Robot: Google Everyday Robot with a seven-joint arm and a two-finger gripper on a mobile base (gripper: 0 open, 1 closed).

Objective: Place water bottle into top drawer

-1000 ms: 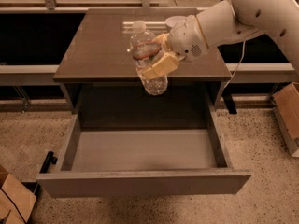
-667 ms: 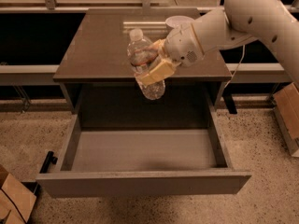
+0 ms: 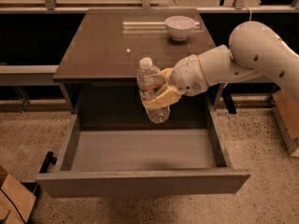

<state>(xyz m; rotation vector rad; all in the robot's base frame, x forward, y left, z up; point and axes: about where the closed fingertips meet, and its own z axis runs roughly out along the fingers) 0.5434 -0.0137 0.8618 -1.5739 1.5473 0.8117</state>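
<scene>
The water bottle (image 3: pixel 150 88), clear and ribbed with a white cap and a thin red-and-blue band, hangs nearly upright in the air. My gripper (image 3: pixel 160 93) is shut on the bottle's middle, reaching in from the right on the white arm. The bottle is over the back part of the top drawer (image 3: pixel 140 155), which is pulled wide open and has nothing inside. The bottle's base is well above the drawer floor, in front of the cabinet's top edge.
A white bowl (image 3: pixel 180 27) stands at the back right of the grey-brown cabinet top (image 3: pixel 107 45). A cardboard box (image 3: pixel 14 199) lies on the floor at the lower left, another box (image 3: pixel 286 115) at the right. A pale metal rail runs behind the cabinet.
My gripper has carried the bottle down and towards the front, from over the cabinet top to over the open drawer. The bottle has turned more upright.
</scene>
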